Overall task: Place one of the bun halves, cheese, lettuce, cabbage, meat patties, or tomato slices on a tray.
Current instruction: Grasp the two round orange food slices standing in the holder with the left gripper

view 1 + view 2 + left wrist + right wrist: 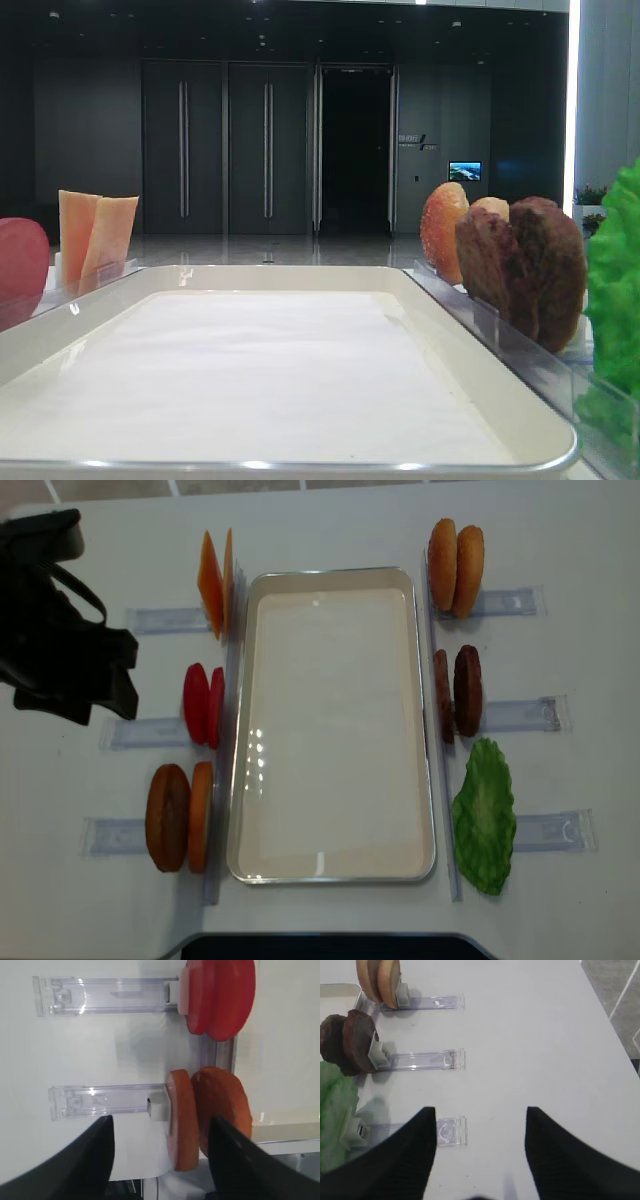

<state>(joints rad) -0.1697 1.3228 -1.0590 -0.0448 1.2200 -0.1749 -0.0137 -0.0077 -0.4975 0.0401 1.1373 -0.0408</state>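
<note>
green lettuce, cream tray

Low exterior view: tomato slices cut off by the left frame edge, left of the tray; lettuce cropped by the right edge, right of the tray. Tray's near rim runs off the bottom. Right wrist view: lettuce half out of frame at left, only a corner of the tray shows top left, bun halves cut by the top edge. Right gripper fingers are dark, blurred, cropped at the bottom. Left wrist view: left gripper fingers likewise blurred and cropped; tomato slices clipped at top. Overhead view: left arm cut off at the left edge, fingers not discernible; right arm out of frame.
</note>
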